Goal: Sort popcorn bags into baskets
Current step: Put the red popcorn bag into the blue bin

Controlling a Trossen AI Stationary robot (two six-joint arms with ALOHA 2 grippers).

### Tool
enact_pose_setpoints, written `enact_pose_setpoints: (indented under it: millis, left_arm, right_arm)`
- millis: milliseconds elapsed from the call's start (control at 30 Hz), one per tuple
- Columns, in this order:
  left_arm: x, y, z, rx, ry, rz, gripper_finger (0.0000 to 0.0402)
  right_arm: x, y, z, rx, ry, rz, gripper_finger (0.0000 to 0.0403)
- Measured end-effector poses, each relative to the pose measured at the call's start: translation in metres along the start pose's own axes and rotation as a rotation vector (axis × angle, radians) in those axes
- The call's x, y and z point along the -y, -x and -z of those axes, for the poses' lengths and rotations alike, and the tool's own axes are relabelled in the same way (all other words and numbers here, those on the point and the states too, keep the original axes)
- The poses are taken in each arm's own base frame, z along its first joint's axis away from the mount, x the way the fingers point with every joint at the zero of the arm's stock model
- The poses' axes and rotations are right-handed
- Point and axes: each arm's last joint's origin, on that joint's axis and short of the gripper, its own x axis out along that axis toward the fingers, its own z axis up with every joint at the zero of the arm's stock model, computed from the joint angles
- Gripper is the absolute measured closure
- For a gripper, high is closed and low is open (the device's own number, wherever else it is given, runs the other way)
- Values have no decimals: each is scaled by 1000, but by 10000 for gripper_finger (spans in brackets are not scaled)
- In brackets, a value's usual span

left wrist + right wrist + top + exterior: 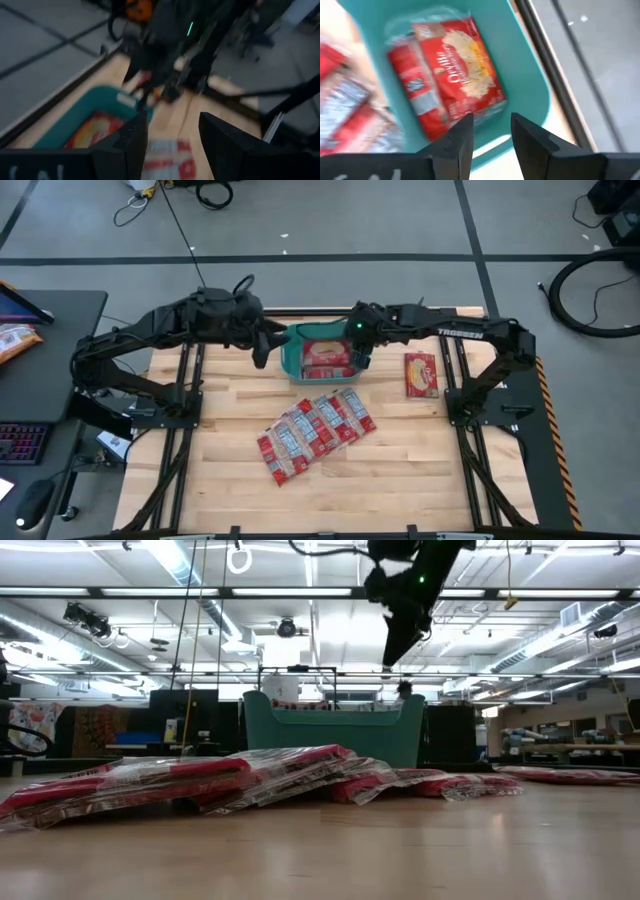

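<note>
The teal tub (290, 362) stands at the table's far middle, and two red popcorn bags (325, 358) lie flat in it, the top one with a yellowish design (460, 65). Several more bags lie overlapped in a pile (315, 428) nearer the front. A single bag (421, 374) lies flat to the tub's right. My left gripper (262, 352) hovers open and empty at the tub's left end (100, 97). My right gripper (362, 360) hangs open and empty over the tub's right end, above the rim (330, 712), fingers pointing down (390, 652).
A dark side table stands left of the work table, with an orange-and-white snack bag (15, 340) and a keyboard (20, 442) on it. Black frame rails (185, 410) run along both sides of the wooden top. Bare wood lies in front of the pile (400, 480).
</note>
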Motion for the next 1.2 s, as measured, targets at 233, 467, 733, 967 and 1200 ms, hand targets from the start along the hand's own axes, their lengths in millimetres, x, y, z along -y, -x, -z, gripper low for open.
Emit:
enact_pose_setpoints:
  millis: [233,467,733,967,1200]
  left_arm:
    - [0,-2,37,-291,-65,-49,221]
    - [4,-17,58,-371,-67,-32,221]
    - [4,-27,63,-399,-51,-47,221]
    - [4,-26,62,-390,-60,-41,221]
    - [4,-26,62,-390,-67,-40,221]
  right_arm:
    - [-5,28,-1,38,-81,-204,269]
    - [-24,30,6,-7,-116,-333,269]
    - [-22,37,40,-332,-145,-177,265]
    - [-8,52,47,-318,-165,-82,265]
    - [19,47,59,-350,-294,-54,265]
